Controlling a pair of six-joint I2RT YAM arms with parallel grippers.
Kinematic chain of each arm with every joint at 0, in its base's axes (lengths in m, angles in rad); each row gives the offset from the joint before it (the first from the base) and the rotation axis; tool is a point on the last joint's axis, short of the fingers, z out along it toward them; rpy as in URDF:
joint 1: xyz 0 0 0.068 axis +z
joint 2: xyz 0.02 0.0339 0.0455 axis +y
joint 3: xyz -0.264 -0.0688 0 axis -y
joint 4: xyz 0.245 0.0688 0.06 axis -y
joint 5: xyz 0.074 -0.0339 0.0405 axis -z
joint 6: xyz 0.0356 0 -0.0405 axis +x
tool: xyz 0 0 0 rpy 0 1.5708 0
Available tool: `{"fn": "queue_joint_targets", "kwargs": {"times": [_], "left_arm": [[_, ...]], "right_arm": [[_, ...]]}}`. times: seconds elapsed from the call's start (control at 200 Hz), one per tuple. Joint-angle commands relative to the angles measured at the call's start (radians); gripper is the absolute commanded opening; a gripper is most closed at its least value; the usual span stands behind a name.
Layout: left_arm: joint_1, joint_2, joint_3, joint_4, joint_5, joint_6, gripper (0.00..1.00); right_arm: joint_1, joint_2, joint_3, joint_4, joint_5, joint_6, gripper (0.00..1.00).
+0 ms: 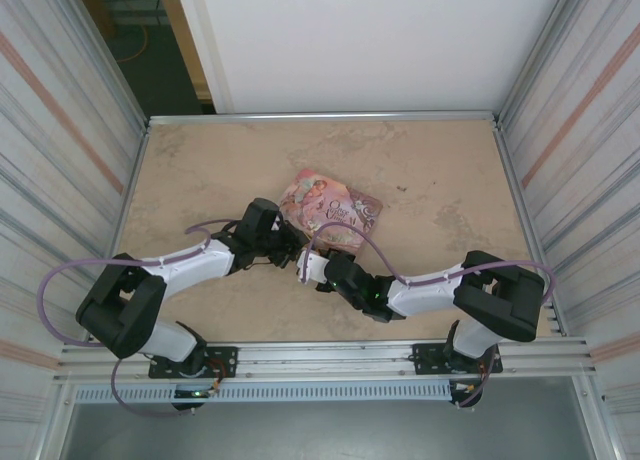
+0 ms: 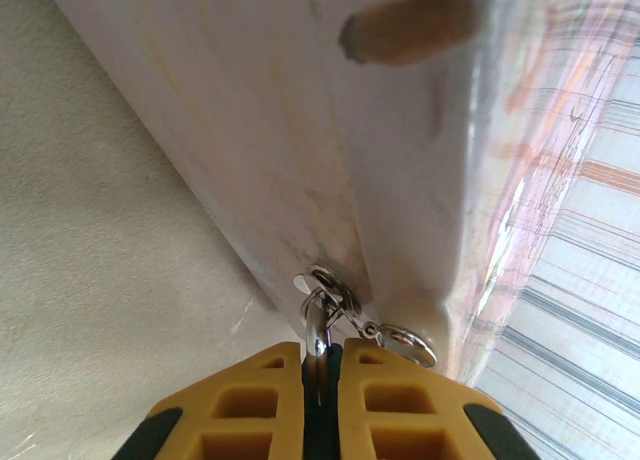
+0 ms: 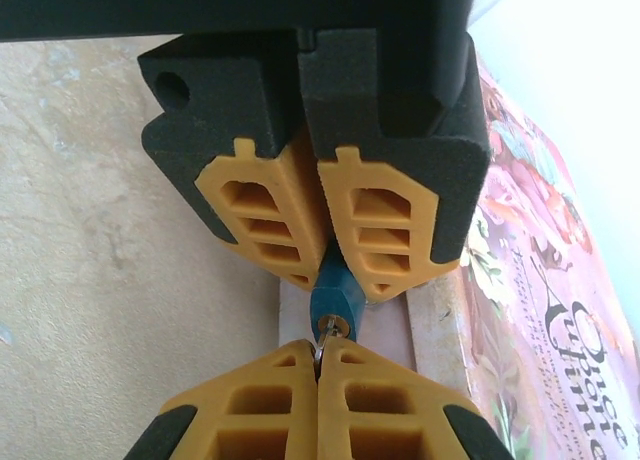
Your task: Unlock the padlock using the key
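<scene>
Beige stone-patterned table (image 1: 200, 170), boxed in by striped walls (image 1: 60, 130). Pink illustrated tin (image 1: 335, 208) lies flat near the table's middle, rotated a little off square.

Both arms reach inward and meet at the tin's near edge. Left tool (image 1: 287, 248) and right tool (image 1: 303, 267) sit tip to tip, almost touching, just beside the tin.

Padlock (image 3: 330, 292): blue body, very small. Right wrist view has it clamped between the left tool's yellow fingers (image 3: 262, 220), with the lower end of the body poking out past the tips. It sits off the table, at the tin's edge.

Left wrist view: left tool's fingers pressed tight on the lock, and only the silvery shackle (image 2: 317, 330) shows above them. Shackle reaches a small metal loop (image 2: 325, 280) on the tin's side wall. A second silvery ring (image 2: 412, 345) hangs just to the right.

Right tool: fingers pressed together on a thin sliver of metal, the key (image 3: 324, 332). Its tip meets the padlock's exposed bottom face. Depth of the key in the lock cannot be told.
</scene>
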Motion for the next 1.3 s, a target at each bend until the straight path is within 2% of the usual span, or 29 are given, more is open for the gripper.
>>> {"fn": "queue_joint_targets", "kwargs": {"times": [0.0, 0.245, 0.511, 0.716, 0.957, 1.137, 1.298], "left_arm": [[-0.013, -0.041, -0.001, 0.062, 0.046, -0.016, 0.00], [-0.047, -0.037, -0.026, 0.109, 0.015, -0.050, 0.00], [-0.143, -0.042, -0.073, 0.195, -0.091, -0.117, 0.00], [-0.226, -0.014, -0.084, 0.238, -0.170, -0.157, 0.00], [-0.252, 0.070, -0.058, 0.272, -0.166, -0.154, 0.00], [-0.250, 0.050, -0.023, 0.156, -0.214, -0.067, 0.30], [-0.229, -0.020, -0.012, 0.087, -0.234, 0.053, 0.45]], "right_arm": [[-0.010, 0.017, 0.039, 0.043, 0.005, 0.086, 0.00], [-0.029, -0.026, 0.021, 0.043, -0.016, 0.247, 0.00], [-0.119, -0.141, -0.081, 0.028, -0.164, 0.456, 0.00], [-0.164, -0.225, -0.161, -0.007, -0.217, 0.515, 0.00], [-0.188, -0.279, -0.227, -0.042, -0.234, 0.570, 0.00], [-0.191, -0.269, -0.258, -0.037, -0.222, 0.596, 0.00], [-0.194, -0.272, -0.267, -0.058, -0.256, 0.625, 0.00]]}}
